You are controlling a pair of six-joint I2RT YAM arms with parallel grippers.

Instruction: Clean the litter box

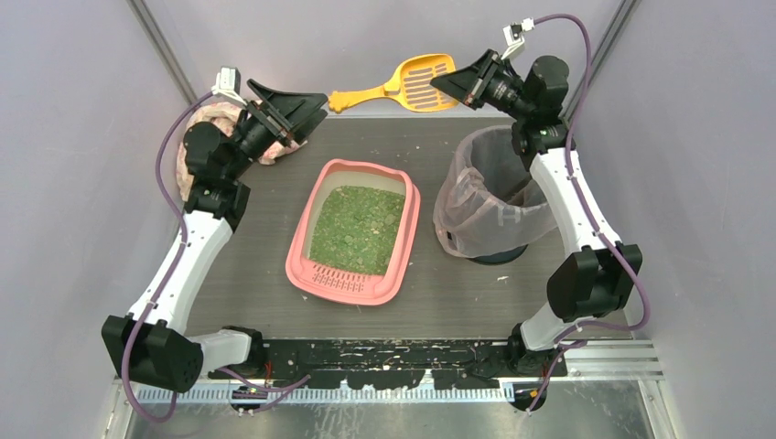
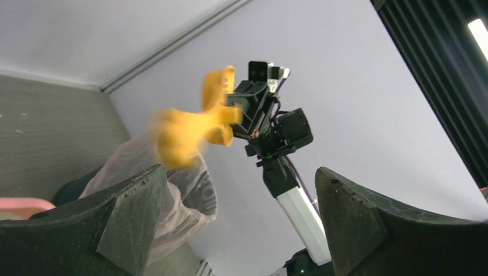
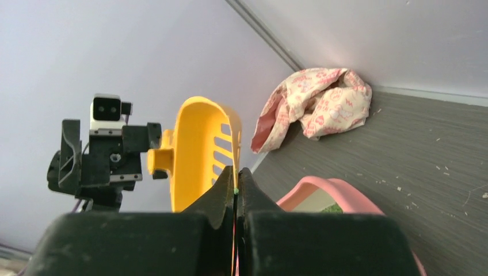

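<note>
1. Lilac walls point(image 1: 82, 183) close in a dark grey wood-grain table point(image 1: 458, 293) on three sides; two robot arms with white links and black joints rise from its near edge.
2. Task object: the pink litter box point(image 1: 340, 279) lies flat near the middle of the table, between the two arms; its slotted grate lip faces the arm bases; green granules point(image 1: 357, 229) cover its floor.
3. Right of the litter box and apart from it stands a dark round bin point(image 1: 499, 254) lined with a translucent pinkish bag point(image 1: 476, 219); the right arm reaches up past its far side.
4. A yellow slotted litter scoop point(image 1: 416, 84) hangs in the air above the table's far edge, against the back wall; its handle points toward the left arm.
5. Right gripper point(image 1: 448, 85): jaws pressed together on the rim of the scoop's head; in the right wrist view a thin yellow-orange sliver shows in the seam between the fingers.
6. Left gripper point(image 1: 307, 114): jaws spread wide and holding nothing; the end of the scoop's handle is just beside the fingertips, and whether it touches them cannot be told; in the left wrist view the scoop is a yellow blur beyond the fingers.
7. A crumpled pink patterned cloth point(image 3: 319, 100) lies in the far left corner against the wall, partly hidden behind the left arm in the top view.
8. Small pale specks point(image 3: 440, 168) are scattered over the table.
</note>
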